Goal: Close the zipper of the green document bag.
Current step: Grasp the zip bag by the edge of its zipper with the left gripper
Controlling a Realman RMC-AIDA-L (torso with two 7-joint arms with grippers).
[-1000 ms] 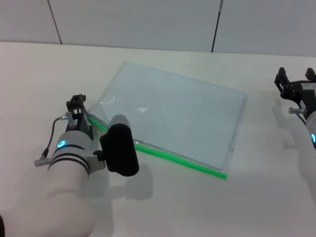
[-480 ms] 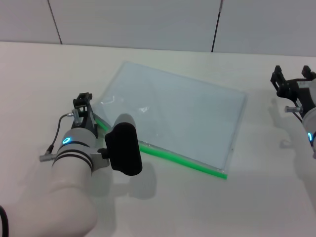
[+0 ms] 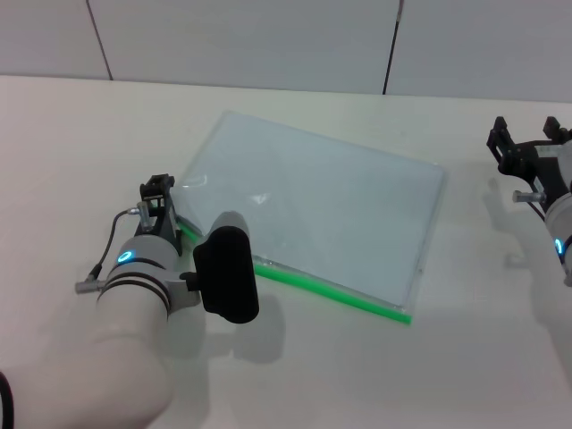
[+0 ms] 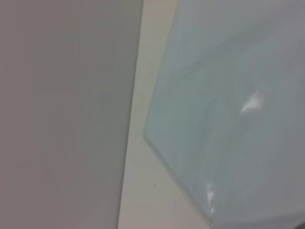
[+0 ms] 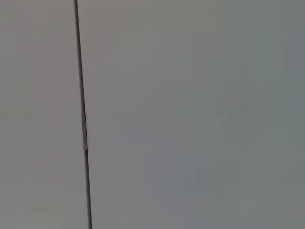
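I have the left gripper [image 3: 158, 192] at the near-left corner of the bag [image 3: 313, 210], flat on the table [image 3: 71, 134]. Can't tell its grip. Zipper [image 3: 331, 290] slider hidden; missing it could drag the bag. Right gripper [image 3: 523, 147] parked, apart.

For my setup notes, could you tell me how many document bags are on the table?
1. The green document bag lies flat mid-table, its zipper along the near edge. The left gripper is at its near-left corner; the right gripper hovers off to its right.
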